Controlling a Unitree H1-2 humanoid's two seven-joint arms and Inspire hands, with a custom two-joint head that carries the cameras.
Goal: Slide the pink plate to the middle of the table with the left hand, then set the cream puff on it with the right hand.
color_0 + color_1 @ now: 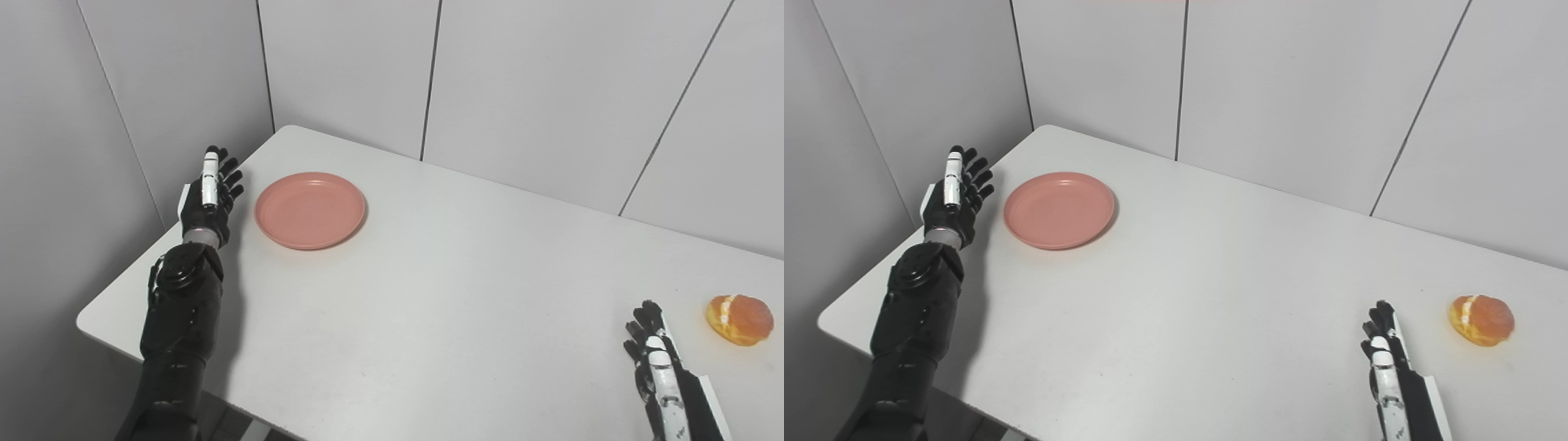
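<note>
The plate [310, 210] lies far left on the table [441, 294], the cream puff [739, 319] far right.

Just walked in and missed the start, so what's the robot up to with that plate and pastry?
Nothing is being held yet. The left hand is open beside the pink plate, just to its left near the table's far left corner, not touching it. The plate is empty and not in the middle of the table. The cream puff sits by the right edge, with the right hand open a little to its left, apart from it. Neither step looks done.
</note>
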